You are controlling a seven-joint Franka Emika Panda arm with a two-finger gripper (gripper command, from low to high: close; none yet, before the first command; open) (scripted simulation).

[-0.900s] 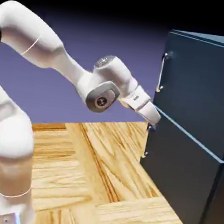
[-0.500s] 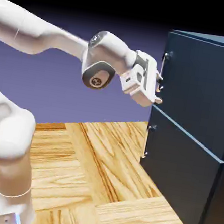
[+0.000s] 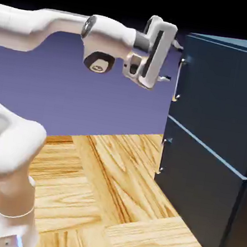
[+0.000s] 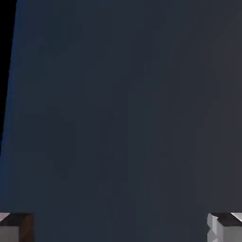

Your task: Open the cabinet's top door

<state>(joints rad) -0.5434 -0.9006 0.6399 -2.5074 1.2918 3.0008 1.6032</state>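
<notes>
1. My tool (image 3: 171, 62) has its fingers wide apart with nothing between them, near the upper part of the silver handle (image 3: 178, 81) on the top door (image 3: 222, 102), which is shut
2. The fingers sit roughly one above the other, in line with the upright bar, so if I close without rolling the wrist I may miss it or only pinch its end
3. Pushing in too far could jam a fingertip against the panel; the hand view shows just dark surface, no handle, so I judge depth poorly
4. A weak grip could slip off once I pull
5. The lower handle (image 3: 161, 155) lies well below; the cabinet (image 3: 193, 196) stands on the bench (image 3: 103, 195), and I see nothing blocking the door's swing except my own arm (image 3: 108, 36)
</notes>
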